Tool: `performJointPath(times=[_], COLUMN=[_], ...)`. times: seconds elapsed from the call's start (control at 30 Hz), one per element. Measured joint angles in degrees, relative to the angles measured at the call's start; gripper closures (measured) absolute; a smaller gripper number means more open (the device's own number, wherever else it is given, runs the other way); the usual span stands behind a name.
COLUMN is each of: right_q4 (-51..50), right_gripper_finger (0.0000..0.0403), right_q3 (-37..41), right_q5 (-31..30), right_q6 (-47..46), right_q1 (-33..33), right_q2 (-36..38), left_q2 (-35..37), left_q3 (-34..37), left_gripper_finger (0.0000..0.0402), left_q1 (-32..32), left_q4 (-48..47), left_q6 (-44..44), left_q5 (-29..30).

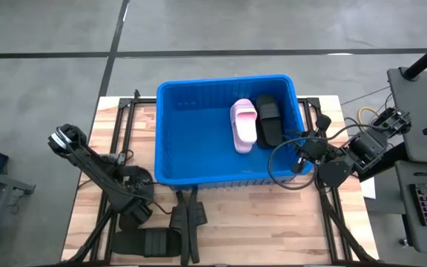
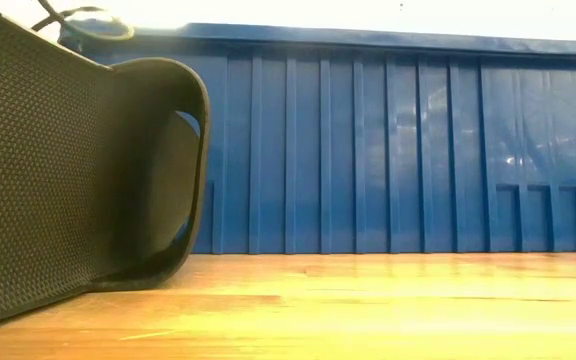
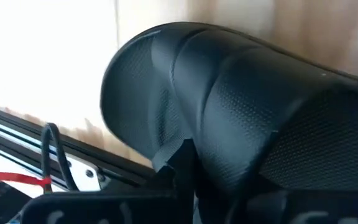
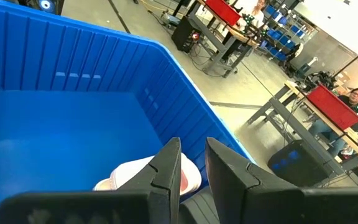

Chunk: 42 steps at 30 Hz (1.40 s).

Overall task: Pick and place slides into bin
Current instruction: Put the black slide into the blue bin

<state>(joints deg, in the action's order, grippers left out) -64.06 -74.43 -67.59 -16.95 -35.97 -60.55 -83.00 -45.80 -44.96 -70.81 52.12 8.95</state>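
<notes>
Left gripper, low at a black slide in front of the bin.
Whether it has hold of the slide we cannot tell. We judge the pick in hand: clamp across the broad strap, lift clear of the bin's near rim, and release over the bare floor left of the pair already inside. The slide is matte black with a fine pebbled texture and lies just outside the bin's front wall. In the bin's right part are a pink slide and a second black slide. The right gripper waits over the bin's right rim, narrowly parted and empty.
</notes>
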Motion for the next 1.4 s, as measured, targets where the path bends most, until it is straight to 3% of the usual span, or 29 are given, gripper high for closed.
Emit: performJointPath(times=[0.47,0.67,0.77,0.93,1.17,1.4], right_q4=[-0.1,-0.2,-0.2,-0.2,0.0,4.2], right_gripper_finger=[0.0339,0.0339,0.0339,0.0339,0.0339,0.0339], right_q3=[0.0,0.0,0.0,0.0,0.0,-1.2], right_q5=[0.0,0.0,0.0,0.0,-1.1,-1.5], right_q6=[0.7,0.7,0.7,0.5,-3.7,-10.1], right_q1=[0.0,0.0,0.0,0.0,0.0,0.0], right_q2=[0.0,0.0,0.0,0.0,0.0,0.0], left_q2=[8.6,9.8,9.7,8.9,8.1,8.1], left_q3=[-16.0,-24.6,-28.1,-30.8,-34.1,-34.9], left_gripper_finger=[0.04,0.0401,0.0401,0.0401,0.0401,0.0402], left_q1=[0.1,1.6,3.3,8.1,15.8,24.9], left_q4=[-3.2,-1.0,7.2,25.4,28.7,44.1], left_q6=[-9.3,-3.6,-4.3,-14.7,-29.7,-42.6], left_q5=[-18.7,-19.5,-16.7,-11.4,-0.8,14.3])
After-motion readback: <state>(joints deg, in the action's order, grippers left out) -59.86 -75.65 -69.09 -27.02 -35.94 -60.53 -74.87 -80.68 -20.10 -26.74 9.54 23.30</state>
